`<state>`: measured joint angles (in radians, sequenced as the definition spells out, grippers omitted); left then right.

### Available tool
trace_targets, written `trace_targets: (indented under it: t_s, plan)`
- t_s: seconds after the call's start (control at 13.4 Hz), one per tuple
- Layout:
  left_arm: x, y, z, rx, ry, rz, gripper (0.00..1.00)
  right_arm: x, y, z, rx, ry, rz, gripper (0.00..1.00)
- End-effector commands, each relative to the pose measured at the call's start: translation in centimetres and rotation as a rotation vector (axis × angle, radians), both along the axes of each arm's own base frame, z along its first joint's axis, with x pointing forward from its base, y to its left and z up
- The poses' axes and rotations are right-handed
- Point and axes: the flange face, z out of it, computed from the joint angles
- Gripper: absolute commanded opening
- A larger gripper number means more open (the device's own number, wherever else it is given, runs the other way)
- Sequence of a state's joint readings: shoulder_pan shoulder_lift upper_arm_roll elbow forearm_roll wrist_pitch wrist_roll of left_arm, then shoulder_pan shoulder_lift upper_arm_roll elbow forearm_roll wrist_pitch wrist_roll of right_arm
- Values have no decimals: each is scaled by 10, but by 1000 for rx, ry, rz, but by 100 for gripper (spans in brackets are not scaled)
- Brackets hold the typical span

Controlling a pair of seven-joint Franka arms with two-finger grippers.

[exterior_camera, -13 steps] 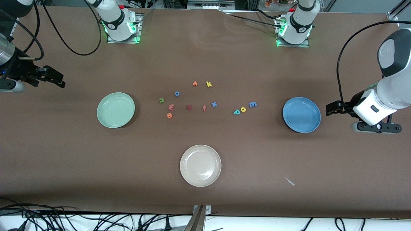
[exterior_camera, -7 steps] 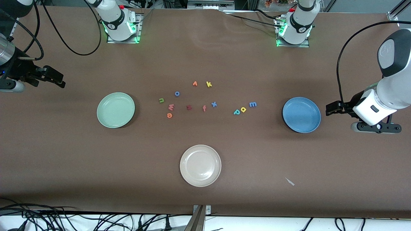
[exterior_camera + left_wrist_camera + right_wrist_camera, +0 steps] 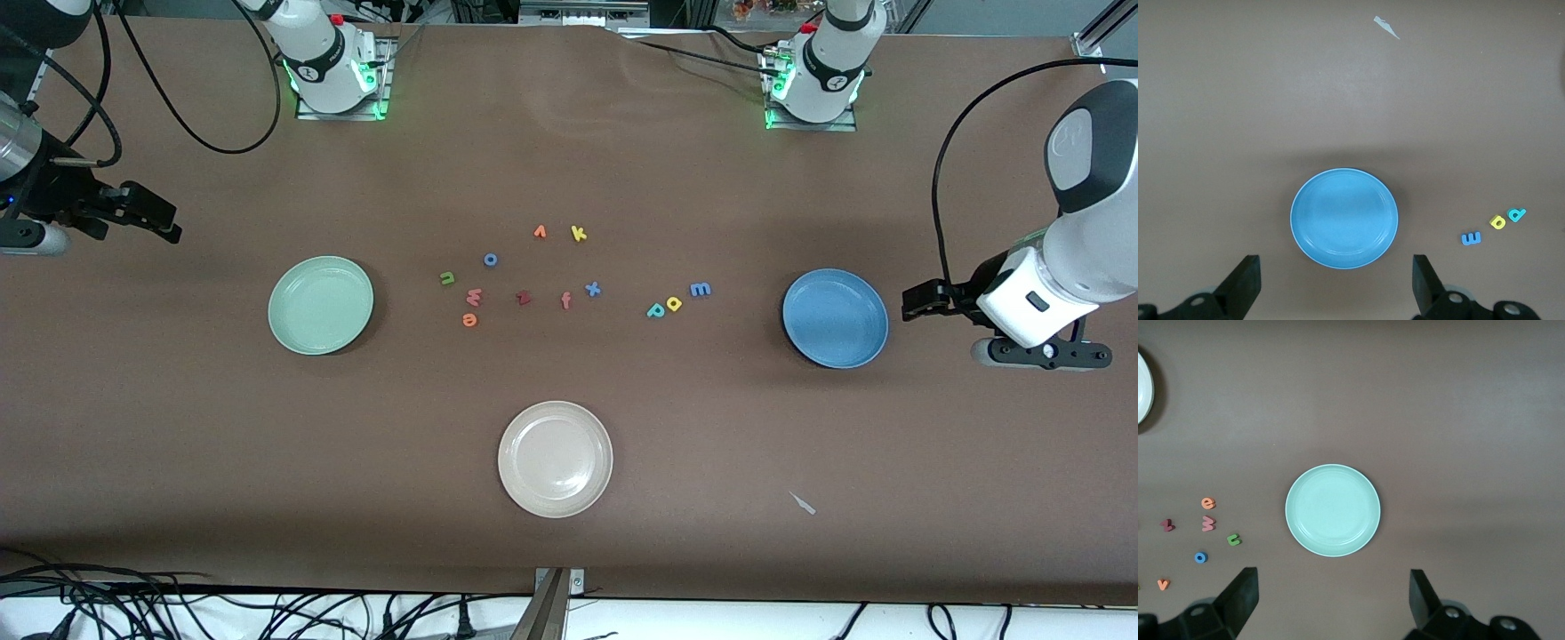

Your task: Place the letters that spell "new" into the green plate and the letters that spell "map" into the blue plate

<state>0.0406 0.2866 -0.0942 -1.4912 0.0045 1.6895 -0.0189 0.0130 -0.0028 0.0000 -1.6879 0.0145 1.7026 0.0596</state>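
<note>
The green plate (image 3: 321, 305) (image 3: 1332, 510) lies empty toward the right arm's end and the blue plate (image 3: 835, 318) (image 3: 1345, 218) lies empty toward the left arm's end. Between them on the table, the green "n" (image 3: 447, 278), pinkish "w" (image 3: 474, 296) and orange "e" (image 3: 469, 320) sit close together. The blue "m" (image 3: 701, 289), yellow "a" (image 3: 674, 304) and teal "p" (image 3: 655, 310) lie nearer the blue plate. My left gripper (image 3: 920, 300) (image 3: 1335, 275) hangs open over bare table beside the blue plate. My right gripper (image 3: 149, 216) (image 3: 1331, 581) hangs open over bare table beside the green plate.
A cream-white plate (image 3: 555, 459) lies nearest the front camera. Other letters lie among the task's own: blue "o" (image 3: 490, 260), orange "v" (image 3: 540, 232), yellow "k" (image 3: 579, 233), dark red "z" (image 3: 524, 298), salmon "f" (image 3: 565, 301), blue "x" (image 3: 593, 288). A pale scrap (image 3: 803, 503) lies near the front edge.
</note>
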Motion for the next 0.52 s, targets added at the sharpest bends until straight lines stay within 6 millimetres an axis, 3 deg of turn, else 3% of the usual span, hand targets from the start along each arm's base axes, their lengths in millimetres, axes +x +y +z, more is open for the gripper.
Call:
trace_targets:
  t_s: [0.0, 0.45]
  plan:
    - [-3, -2, 1, 28, -6, -2, 100, 0, 7, 2, 16, 4, 8, 100]
    - [-3, -1, 0, 43, -5, -5, 100, 0, 9, 2, 16, 4, 11, 100]
